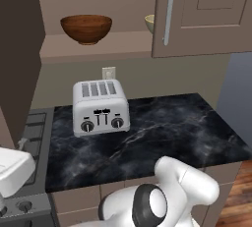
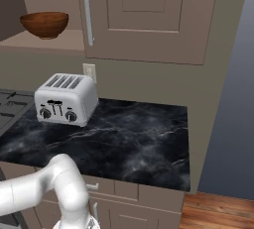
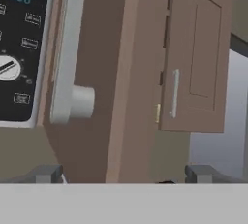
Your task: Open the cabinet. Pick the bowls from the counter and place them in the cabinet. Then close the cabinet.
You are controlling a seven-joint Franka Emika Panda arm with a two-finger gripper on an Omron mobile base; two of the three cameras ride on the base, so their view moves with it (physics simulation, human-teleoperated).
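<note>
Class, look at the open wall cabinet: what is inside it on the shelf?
On the cabinet shelf sits a brown bowl. A cream bowl stands further right, mostly covered by the door. Anything deeper behind that door is hidden.

A black control panel (image 3: 19,53) at the left edge of the hand view carries a blue-green digital readout — "1200". The small white labels around its dial (image 3: 8,66) are too blurred to read. The toaster's (image 1: 101,107) front markings — unreadable in both base views.
</note>
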